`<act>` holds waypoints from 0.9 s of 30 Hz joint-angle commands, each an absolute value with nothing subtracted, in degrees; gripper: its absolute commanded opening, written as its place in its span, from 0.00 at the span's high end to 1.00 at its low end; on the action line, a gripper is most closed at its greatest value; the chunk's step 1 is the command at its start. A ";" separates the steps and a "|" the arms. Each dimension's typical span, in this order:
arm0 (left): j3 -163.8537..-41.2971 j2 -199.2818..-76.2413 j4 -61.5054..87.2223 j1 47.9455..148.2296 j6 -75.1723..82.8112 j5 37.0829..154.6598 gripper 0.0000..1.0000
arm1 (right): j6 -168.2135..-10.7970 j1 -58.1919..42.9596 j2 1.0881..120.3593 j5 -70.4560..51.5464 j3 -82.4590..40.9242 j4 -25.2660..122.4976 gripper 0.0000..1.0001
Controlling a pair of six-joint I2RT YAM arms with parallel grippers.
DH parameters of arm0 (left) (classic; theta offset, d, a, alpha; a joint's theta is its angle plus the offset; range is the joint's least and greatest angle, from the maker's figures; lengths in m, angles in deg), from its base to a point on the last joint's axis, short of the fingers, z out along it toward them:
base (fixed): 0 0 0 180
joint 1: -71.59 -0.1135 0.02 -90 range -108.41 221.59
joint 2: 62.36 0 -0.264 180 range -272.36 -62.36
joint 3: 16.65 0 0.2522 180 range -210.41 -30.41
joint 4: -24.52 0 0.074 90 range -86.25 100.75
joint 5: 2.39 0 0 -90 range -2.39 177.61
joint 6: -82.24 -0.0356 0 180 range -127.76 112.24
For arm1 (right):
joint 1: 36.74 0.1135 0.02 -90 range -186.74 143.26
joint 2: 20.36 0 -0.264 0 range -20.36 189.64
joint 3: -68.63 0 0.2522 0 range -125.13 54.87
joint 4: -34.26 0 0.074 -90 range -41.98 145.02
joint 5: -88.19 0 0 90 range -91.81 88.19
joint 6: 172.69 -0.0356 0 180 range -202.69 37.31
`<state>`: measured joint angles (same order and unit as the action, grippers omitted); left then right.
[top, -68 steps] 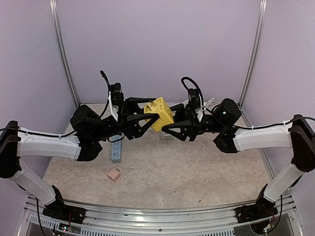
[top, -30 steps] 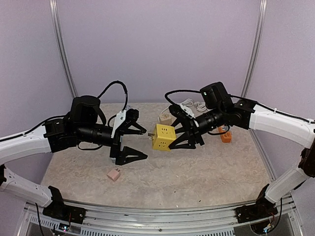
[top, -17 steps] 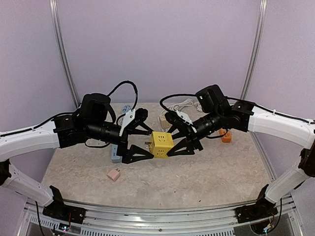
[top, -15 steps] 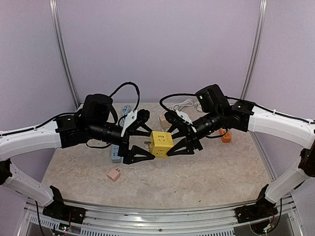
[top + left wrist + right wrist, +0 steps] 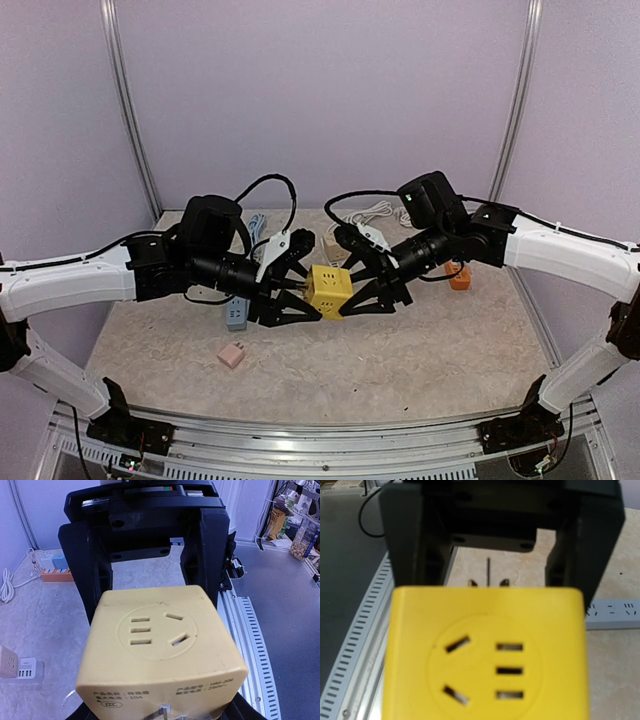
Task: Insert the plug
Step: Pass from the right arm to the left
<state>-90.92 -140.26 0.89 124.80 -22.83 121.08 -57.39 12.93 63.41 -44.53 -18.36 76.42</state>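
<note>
I am holding the yellow cube adapter in the air over the middle of the table with the right gripper squeezing it, the left gripper is sitting around its left end, squeezing or not I cannot tell, and letting go too early is risking a drop.

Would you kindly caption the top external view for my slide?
Right gripper holds a yellow socket cube aloft, left gripper flanking it.

left arm and right arm reach inward — jaws facing, tips nearly meeting mid-air.
</note>
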 commanded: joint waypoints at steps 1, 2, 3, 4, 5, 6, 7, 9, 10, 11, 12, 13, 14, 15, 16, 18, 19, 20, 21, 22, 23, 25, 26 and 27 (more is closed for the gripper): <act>-91.09 -140.35 6.12 125.52 -21.29 120.90 0.80 | -56.86 13.60 62.74 -45.03 -18.95 73.64 0.72; -90.41 -140.17 7.55 125.67 -21.07 120.62 0.83 | -57.33 13.62 62.40 -44.79 -18.48 72.80 0.66; -89.54 -139.87 9.27 125.77 -20.92 120.36 0.85 | -57.64 13.55 61.98 -44.70 -17.92 71.89 0.62; -88.60 -139.39 11.04 125.79 -20.59 120.02 0.88 | -57.97 13.41 61.38 -44.83 -17.34 70.74 0.56; -87.72 -139.05 13.25 125.81 -20.41 119.92 0.91 | -58.70 13.18 60.43 -44.99 -16.46 69.35 0.48; -86.69 -138.45 15.24 125.87 -20.15 119.93 0.92 | -59.92 12.73 59.56 -45.30 -15.24 66.89 0.39; -85.65 -138.14 17.49 125.90 -19.85 119.88 0.94 | -61.43 12.29 58.44 -45.73 -13.68 63.98 0.31; -82.59 -136.70 23.70 125.87 -19.13 119.80 0.99 | -65.02 11.38 56.13 -47.65 -10.10 56.16 0.19; -81.62 -136.25 26.16 125.90 -18.50 119.84 0.99 | -66.39 11.06 55.09 -48.80 -8.20 52.73 0.13; -80.70 -135.68 28.54 125.90 -17.95 119.98 1.00 | -67.61 10.93 54.07 -50.27 -5.77 49.39 0.10; -80.07 -135.37 30.47 125.86 -17.36 120.27 1.00 | -69.11 10.88 53.23 -51.51 -4.16 45.70 0.07; -79.60 -135.39 32.41 125.88 -16.82 120.72 1.00 | -70.47 10.92 52.61 -52.58 -2.49 42.29 0.05; -79.17 -135.36 34.29 125.90 -16.06 121.10 1.00 | -71.71 10.90 52.10 -53.20 -1.15 39.16 0.05; -78.80 -135.47 36.13 125.90 -15.41 121.71 1.00 | -72.50 10.87 51.61 -53.19 -0.11 36.87 0.04; -78.32 -135.69 38.31 125.88 -14.57 122.14 1.00 | -73.23 10.83 51.47 -52.96 0.99 34.79 0.04; -77.50 -136.19 42.38 125.90 -13.02 123.39 1.00 | -74.65 10.80 51.32 -52.44 3.02 30.09 0.04; -77.21 -136.54 44.06 125.90 -12.35 123.95 1.00 | -75.57 10.81 51.40 -52.15 3.99 27.40 0.04; -77.11 -136.80 45.12 125.86 -11.82 124.44 1.00 | -76.44 10.81 51.50 -51.91 4.76 25.12 0.04; -77.24 -137.36 45.87 125.96 -11.39 124.78 1.00 | -77.56 10.78 51.60 -51.57 5.37 23.04 0.04; -77.44 -137.66 46.30 125.99 -11.11 124.99 1.00 | -78.87 10.64 51.58 -51.48 6.03 20.42 0.04; -77.51 -138.09 46.51 126.13 -11.02 125.18 1.00 | -80.57 10.63 51.54 -51.70 6.88 17.52 0.04; -77.47 -138.74 47.13 126.40 -10.87 125.14 1.00 | -84.06 10.46 51.49 -52.35 8.41 10.83 0.04; -77.44 -138.95 47.37 126.49 -10.73 125.21 1.00 | -85.32 10.37 51.57 -52.69 8.73 9.14 0.05; -77.42 -139.05 47.60 126.58 -10.67 125.26 1.00 | -85.93 10.37 51.80 -53.12 8.80 7.96 0.05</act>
<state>-77.58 -137.97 42.11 125.80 -12.23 123.73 -78.92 11.07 51.96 -51.16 7.05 21.37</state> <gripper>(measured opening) 0.591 0.955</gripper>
